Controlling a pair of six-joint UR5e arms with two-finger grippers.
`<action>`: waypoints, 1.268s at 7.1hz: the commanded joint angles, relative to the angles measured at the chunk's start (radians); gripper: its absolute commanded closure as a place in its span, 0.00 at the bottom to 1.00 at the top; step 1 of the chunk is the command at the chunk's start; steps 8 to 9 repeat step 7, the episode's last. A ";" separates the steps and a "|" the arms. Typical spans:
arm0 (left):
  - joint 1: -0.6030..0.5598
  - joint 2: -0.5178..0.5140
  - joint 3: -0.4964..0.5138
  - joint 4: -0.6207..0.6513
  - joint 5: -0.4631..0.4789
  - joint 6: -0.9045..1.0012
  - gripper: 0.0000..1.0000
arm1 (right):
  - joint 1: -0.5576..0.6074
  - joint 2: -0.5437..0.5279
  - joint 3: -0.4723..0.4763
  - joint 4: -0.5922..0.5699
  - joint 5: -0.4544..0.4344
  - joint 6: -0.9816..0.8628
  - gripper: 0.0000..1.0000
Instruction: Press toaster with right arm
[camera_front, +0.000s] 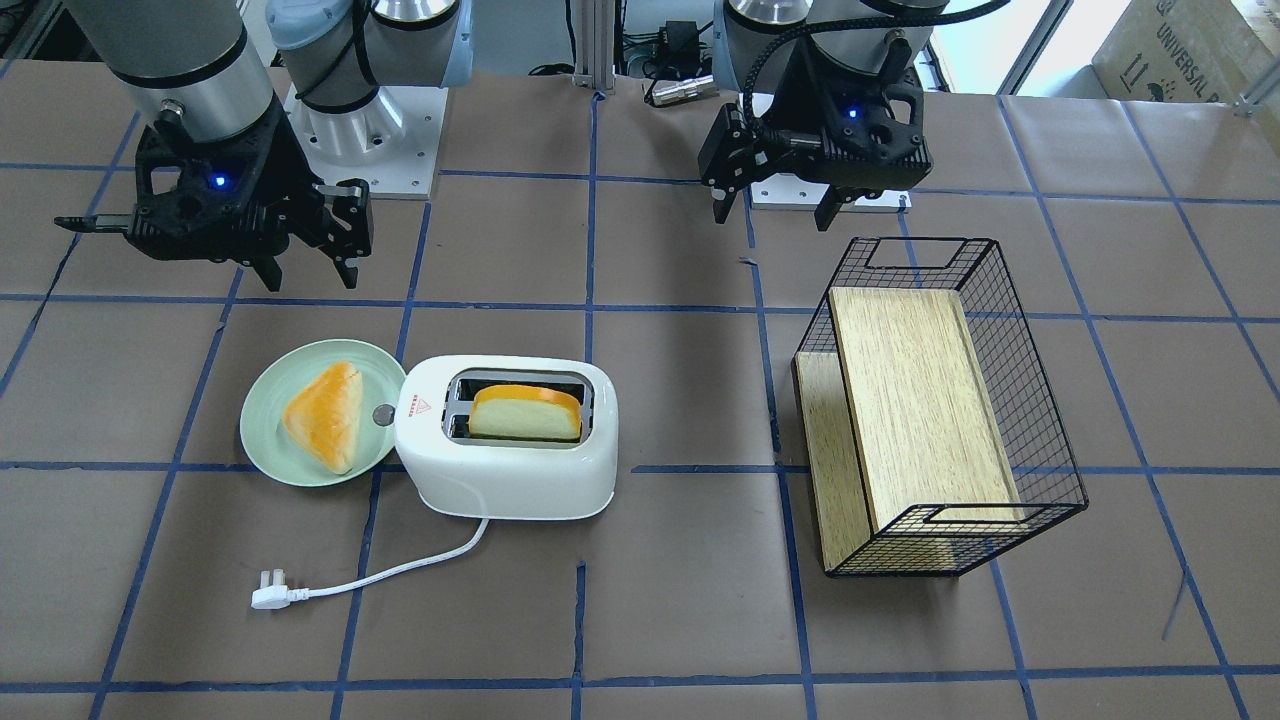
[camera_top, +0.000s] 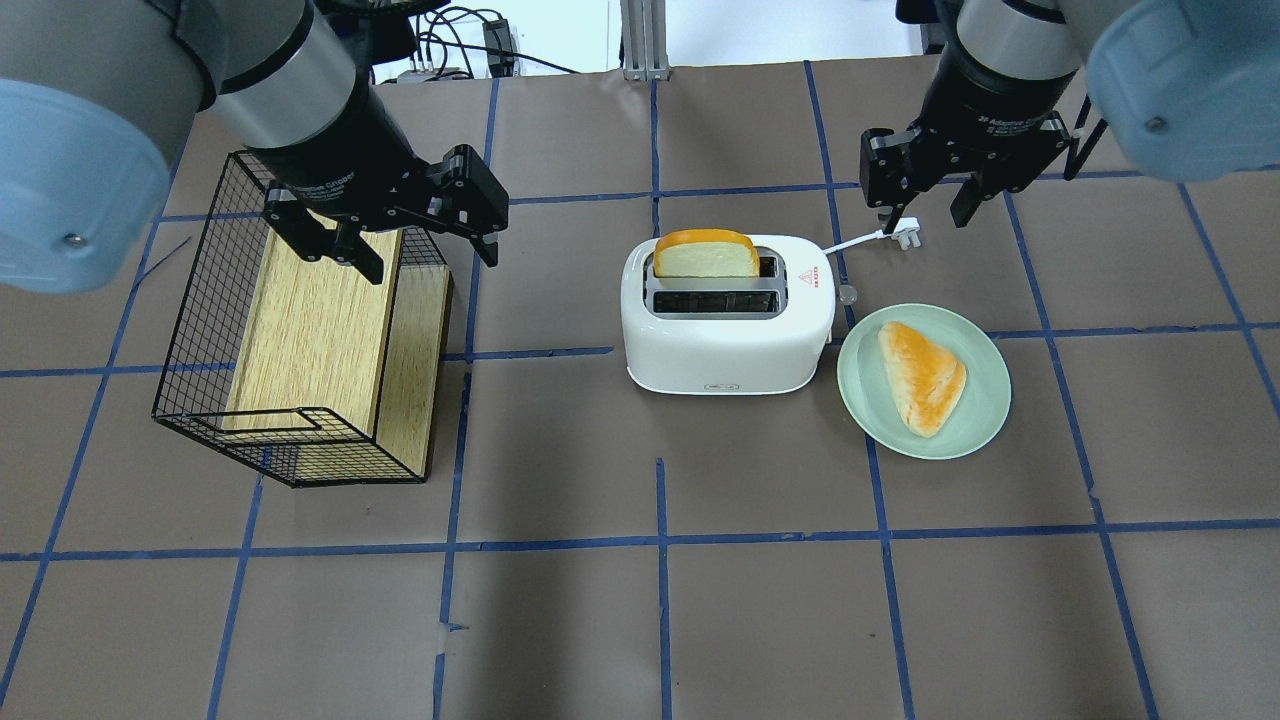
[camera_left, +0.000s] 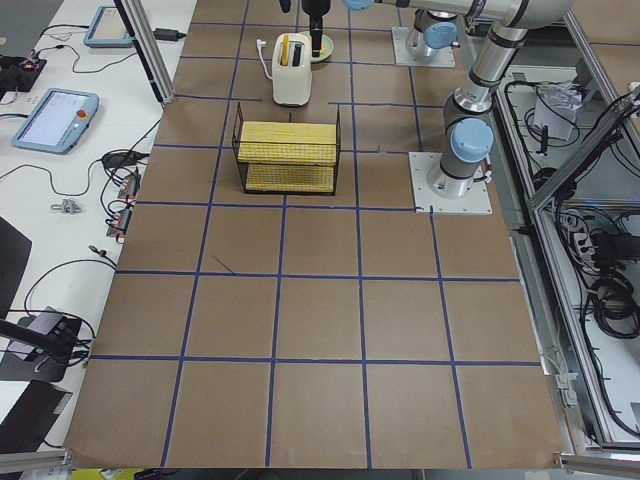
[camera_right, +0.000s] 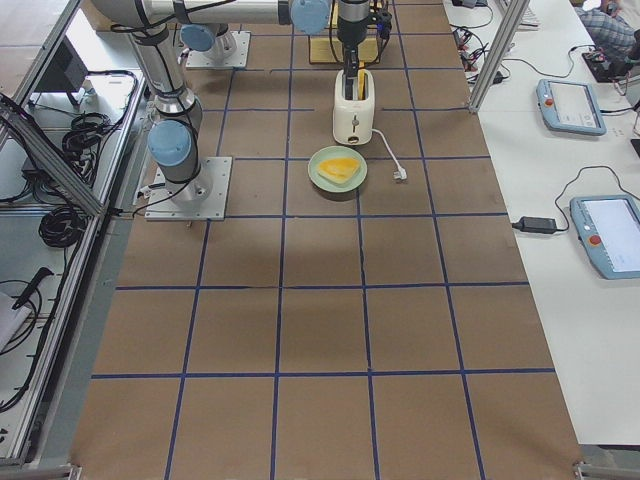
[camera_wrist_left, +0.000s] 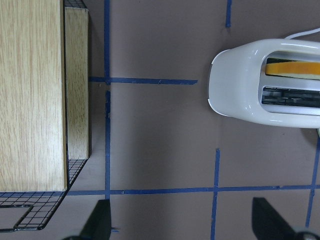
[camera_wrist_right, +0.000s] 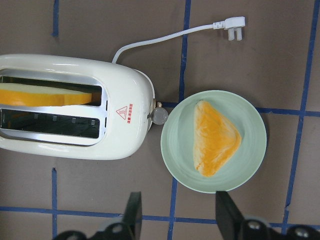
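Note:
The white toaster stands mid-table with a bread slice upright in one slot. It has a red triangle sticker and a silver knob on the end facing the plate. It also shows in the overhead view and the left wrist view. My right gripper hangs open and empty, well above the table over the knob end and the plate, touching nothing; it also shows overhead. My left gripper is open and empty above the basket.
A pale green plate with a triangular bun sits against the toaster's knob end. The white cord ends in a plug on the table. A black wire basket holding a wooden board lies beyond the toaster's other end.

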 joint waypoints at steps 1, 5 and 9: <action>0.000 0.000 0.000 0.000 0.000 0.000 0.00 | 0.001 -0.002 0.000 0.001 -0.004 0.055 0.00; 0.000 0.000 0.000 0.000 0.000 0.000 0.00 | -0.001 -0.005 0.003 0.001 -0.004 0.053 0.00; 0.000 0.000 0.000 0.000 0.000 0.000 0.00 | -0.001 -0.003 0.006 0.001 -0.005 0.044 0.00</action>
